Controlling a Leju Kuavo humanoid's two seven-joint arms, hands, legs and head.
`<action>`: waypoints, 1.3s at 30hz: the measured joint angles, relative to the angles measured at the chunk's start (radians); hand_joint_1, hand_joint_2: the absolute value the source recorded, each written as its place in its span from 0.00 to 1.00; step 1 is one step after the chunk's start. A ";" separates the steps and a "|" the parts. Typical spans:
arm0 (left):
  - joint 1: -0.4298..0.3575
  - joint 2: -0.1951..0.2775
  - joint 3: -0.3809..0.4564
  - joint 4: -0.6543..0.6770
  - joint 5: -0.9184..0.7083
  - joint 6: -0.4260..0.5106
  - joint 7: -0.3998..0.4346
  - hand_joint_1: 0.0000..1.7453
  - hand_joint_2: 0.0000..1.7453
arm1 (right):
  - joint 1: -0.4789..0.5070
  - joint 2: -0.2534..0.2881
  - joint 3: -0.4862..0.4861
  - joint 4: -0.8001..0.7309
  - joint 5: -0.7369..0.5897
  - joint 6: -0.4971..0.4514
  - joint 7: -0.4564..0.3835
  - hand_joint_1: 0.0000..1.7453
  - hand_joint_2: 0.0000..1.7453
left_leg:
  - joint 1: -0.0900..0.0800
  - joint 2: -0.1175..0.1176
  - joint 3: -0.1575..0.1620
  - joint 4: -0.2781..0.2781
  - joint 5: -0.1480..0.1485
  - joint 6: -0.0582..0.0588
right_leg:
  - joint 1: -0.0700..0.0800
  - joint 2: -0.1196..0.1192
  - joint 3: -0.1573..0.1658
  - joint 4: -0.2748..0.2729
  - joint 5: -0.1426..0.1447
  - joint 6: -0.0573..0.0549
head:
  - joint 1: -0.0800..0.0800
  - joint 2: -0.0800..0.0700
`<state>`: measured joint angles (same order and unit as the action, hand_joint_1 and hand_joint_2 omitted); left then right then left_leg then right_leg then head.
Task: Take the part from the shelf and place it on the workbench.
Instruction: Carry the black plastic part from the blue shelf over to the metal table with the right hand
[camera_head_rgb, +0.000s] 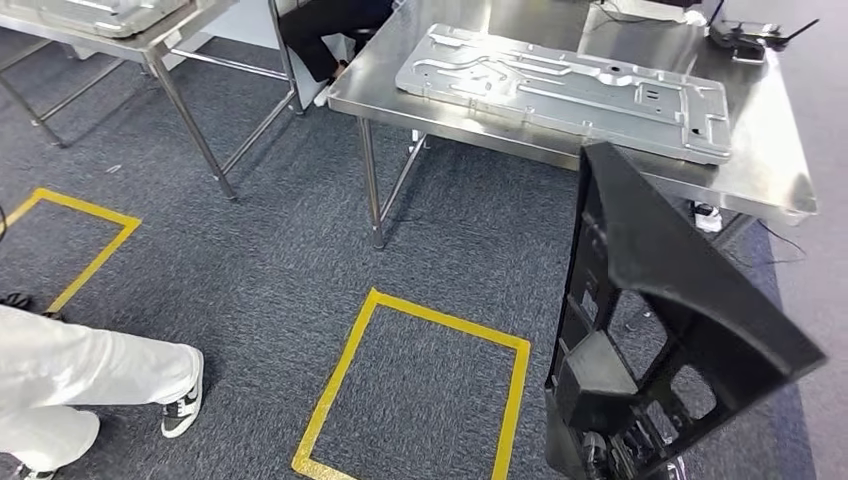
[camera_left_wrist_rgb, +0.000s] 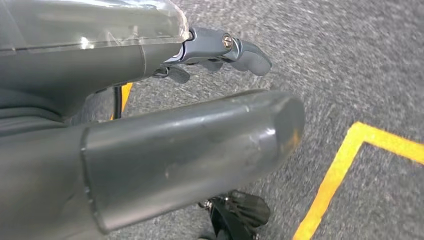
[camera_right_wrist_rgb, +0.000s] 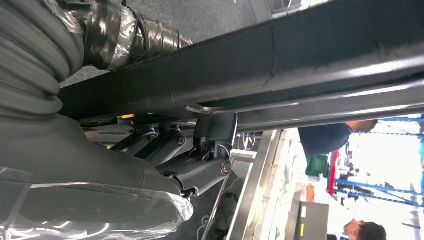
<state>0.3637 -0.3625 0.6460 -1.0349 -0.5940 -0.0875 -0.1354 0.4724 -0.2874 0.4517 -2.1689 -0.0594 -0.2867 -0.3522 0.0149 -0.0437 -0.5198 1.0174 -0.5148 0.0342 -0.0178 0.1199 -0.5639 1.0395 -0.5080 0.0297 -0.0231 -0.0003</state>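
The part is a large black plastic frame (camera_head_rgb: 660, 300) with open cut-outs. It stands on edge at the lower right of the head view, in front of the steel workbench (camera_head_rgb: 770, 170). In the right wrist view my right hand (camera_right_wrist_rgb: 200, 160) grips a long bar of the black frame (camera_right_wrist_rgb: 300, 55), fingers hooked over its edge. My left hand (camera_left_wrist_rgb: 210, 100) hangs over the grey carpet, its thumb and fingers apart and nothing between them. A silver stamped metal panel (camera_head_rgb: 560, 85) lies along the workbench top.
A yellow taped square (camera_head_rgb: 420, 390) marks the carpet before the workbench, and another (camera_head_rgb: 80, 240) lies at the left. A person's legs in white trousers (camera_head_rgb: 80, 380) stand at the lower left. A second steel table (camera_head_rgb: 150, 40) is at the back left. A black device (camera_head_rgb: 745, 38) sits on the bench's far corner.
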 joint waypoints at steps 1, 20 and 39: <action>0.000 0.000 0.000 0.000 0.000 0.000 0.000 0.00 0.00 | -0.001 -0.002 0.001 0.000 0.000 0.000 0.000 1.00 1.00 | 0.002 0.015 0.002 -0.007 0.004 0.006 | 0.002 -0.026 -0.015 0.031 -0.019 0.004 | 0.001 0.000; 0.006 0.000 0.001 -0.001 0.002 0.000 0.005 0.00 0.00 | -0.007 -0.009 0.006 0.006 0.005 -0.006 -0.003 1.00 1.00 | -0.003 0.054 -0.090 0.250 -0.153 -0.033 | 0.007 -0.109 0.025 -0.043 0.023 -0.045 | -0.002 0.000; 0.032 0.000 -0.006 -0.028 0.017 -0.004 0.046 0.00 0.00 | -0.013 -0.011 0.020 0.016 0.022 -0.056 -0.021 1.00 1.00 | -0.002 0.058 0.035 -0.009 -0.025 0.010 | 0.000 -0.120 -0.073 0.132 -0.011 0.011 | 0.001 0.000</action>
<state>0.3955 -0.3624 0.6395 -1.0630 -0.5771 -0.0916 -0.0892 0.4592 -0.2983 0.4719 -2.1533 -0.0372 -0.3424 -0.3727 0.0128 0.0141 -0.4851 1.0087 -0.5393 0.0441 -0.0181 -0.0001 -0.6368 1.1711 -0.5195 0.0403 -0.0224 -0.0004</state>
